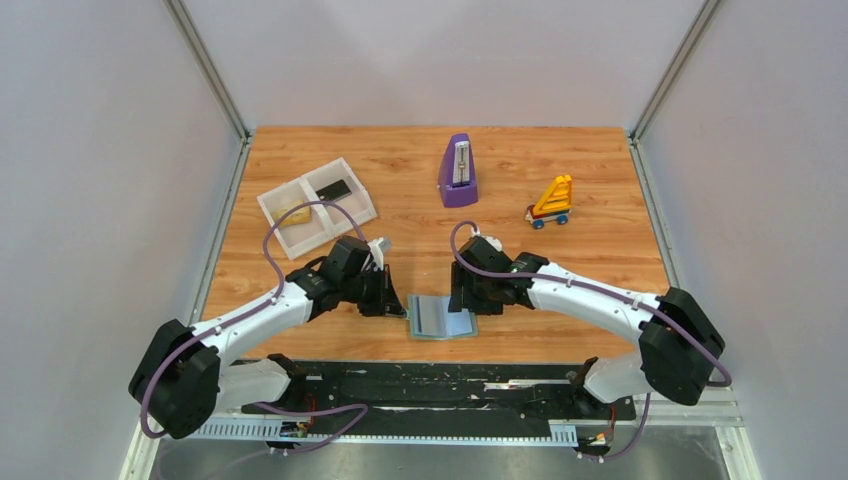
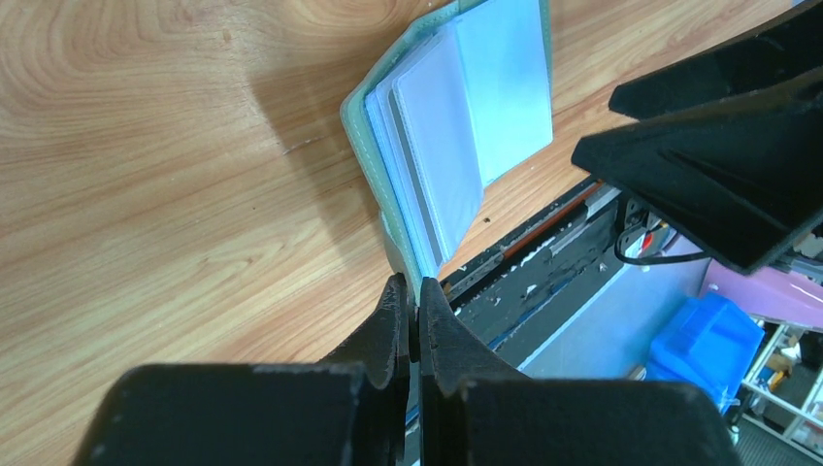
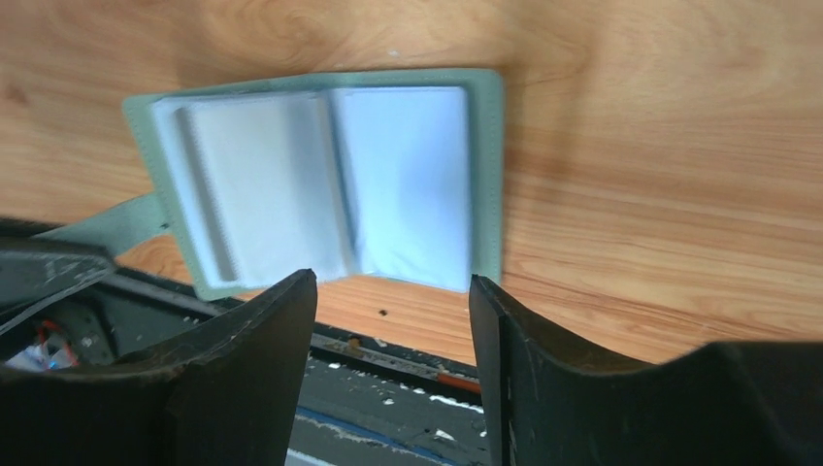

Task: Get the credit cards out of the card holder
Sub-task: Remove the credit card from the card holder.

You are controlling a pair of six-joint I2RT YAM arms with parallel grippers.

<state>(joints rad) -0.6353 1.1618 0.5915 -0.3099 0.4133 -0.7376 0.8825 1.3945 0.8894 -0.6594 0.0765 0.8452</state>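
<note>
Open card holder lay on the worktop; left hand pinched its strap tab, right hand hovered open above.

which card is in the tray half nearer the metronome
The dark card; it lies in the tray's right half, toward the metronome, while the yellow card lies in the left half.

The card holder lies front-centre on the table; behind-left, the tray seemingly holds the credit cards.
</note>
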